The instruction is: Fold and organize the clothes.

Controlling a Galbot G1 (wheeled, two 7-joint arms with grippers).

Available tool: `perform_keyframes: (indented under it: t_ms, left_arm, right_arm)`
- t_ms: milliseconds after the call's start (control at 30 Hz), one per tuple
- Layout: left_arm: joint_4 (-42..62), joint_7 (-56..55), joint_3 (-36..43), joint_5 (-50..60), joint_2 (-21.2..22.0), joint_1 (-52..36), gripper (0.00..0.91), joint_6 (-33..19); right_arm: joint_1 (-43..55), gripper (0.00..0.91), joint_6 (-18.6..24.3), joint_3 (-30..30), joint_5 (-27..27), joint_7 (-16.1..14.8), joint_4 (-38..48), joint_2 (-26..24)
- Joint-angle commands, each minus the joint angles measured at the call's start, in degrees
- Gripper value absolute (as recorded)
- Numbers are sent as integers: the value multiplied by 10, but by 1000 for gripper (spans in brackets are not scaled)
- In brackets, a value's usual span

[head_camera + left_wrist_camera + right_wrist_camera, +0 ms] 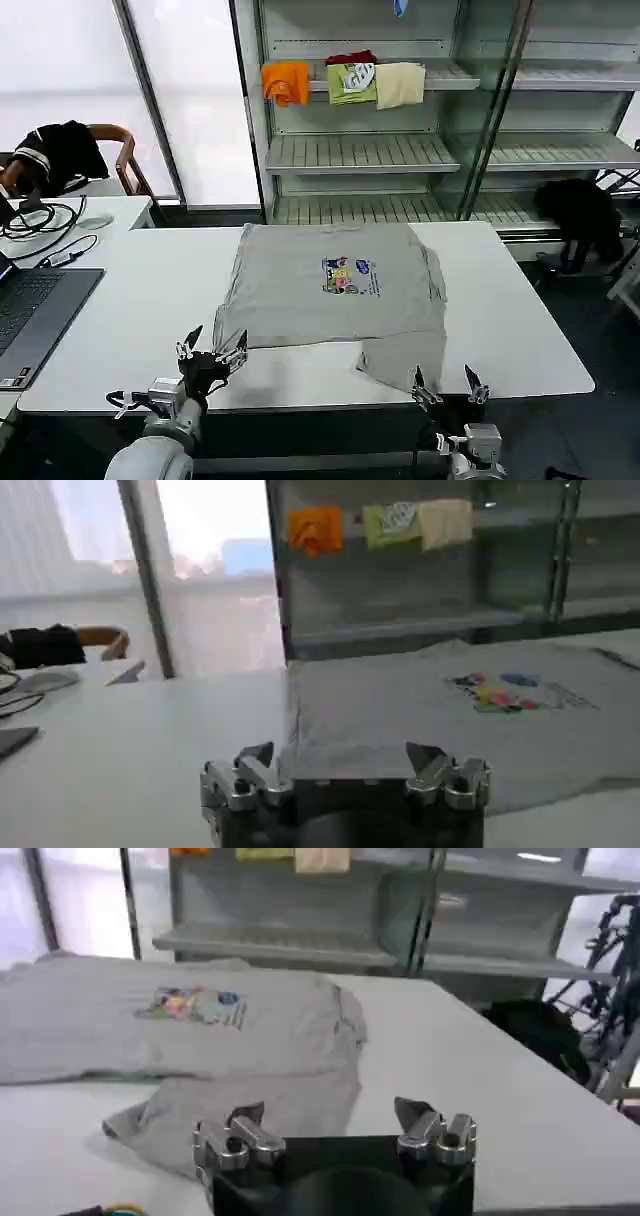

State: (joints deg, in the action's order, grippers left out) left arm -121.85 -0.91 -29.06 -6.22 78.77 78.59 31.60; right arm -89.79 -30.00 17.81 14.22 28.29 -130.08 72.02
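The clothes are one light grey T-shirt (335,290) lying flat on the white table (150,300), with a small multicoloured chest print (348,275) facing up. One part of it trails toward the front edge at the right (405,362). My left gripper (211,348) hovers open at the shirt's near left corner, nothing between its fingers. My right gripper (447,387) stands open at the front edge beside the trailing part. In the left wrist view the shirt (470,720) lies just beyond my left gripper (343,758). In the right wrist view the shirt's loose part (250,1103) lies before my right gripper (330,1116).
A laptop (30,315) and cables (45,225) sit at the table's left. Metal shelves (400,150) stand behind, holding orange, green and cream folded shirts (345,82). A chair with a dark garment (60,155) is at the back left; a black bundle (580,215) at the right.
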Motion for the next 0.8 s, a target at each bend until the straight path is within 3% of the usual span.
perform_keyframes:
  t_ms: [33, 800]
  left_arm:
    - [20, 3, 2, -1, -3, -6, 907, 15]
    - [91, 0, -9, -11, -8, -39, 907, 11]
  right_arm:
    - [2, 907, -8, -4, 5, 9, 5, 5]
    - [19, 907, -7, -17, 4, 1, 36, 20]
